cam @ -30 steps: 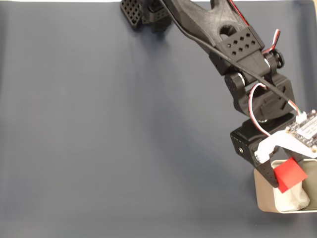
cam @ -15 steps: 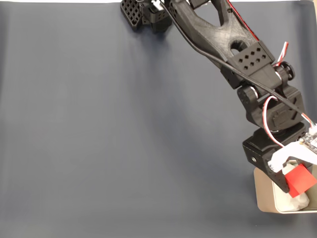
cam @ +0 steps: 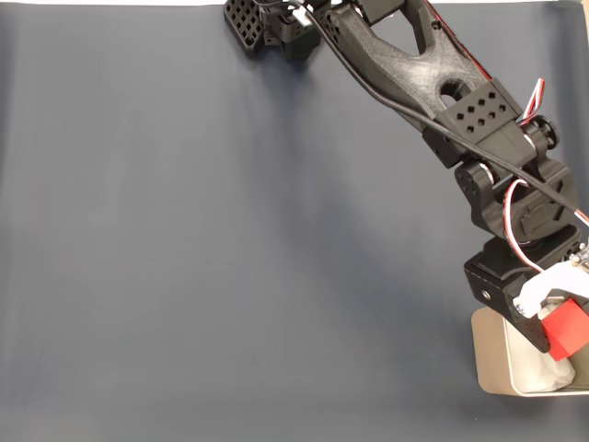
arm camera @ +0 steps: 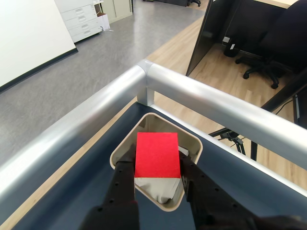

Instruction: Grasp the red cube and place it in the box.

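Black 2-finger gripper (arm camera: 157, 178) clamps the small matte red cube (arm camera: 157, 155) directly above the beige rounded-corner paper-lined box (arm camera: 123, 146).

A dark blue-grey surface (cam: 230, 258) carries the things, edged by a silver metal rail (arm camera: 216, 98). The box (cam: 490, 364) sits directly on it near the lower right corner in the fixed view.

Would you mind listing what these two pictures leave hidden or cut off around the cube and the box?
- The box: its right side is cut off by the fixed view's edge.
- Box floor: in the wrist view the red cube and the claw cover most of the white paper lining.
- Whether the cube touches the lining: cannot tell in either view.
- Cube's lower faces: hidden in both.
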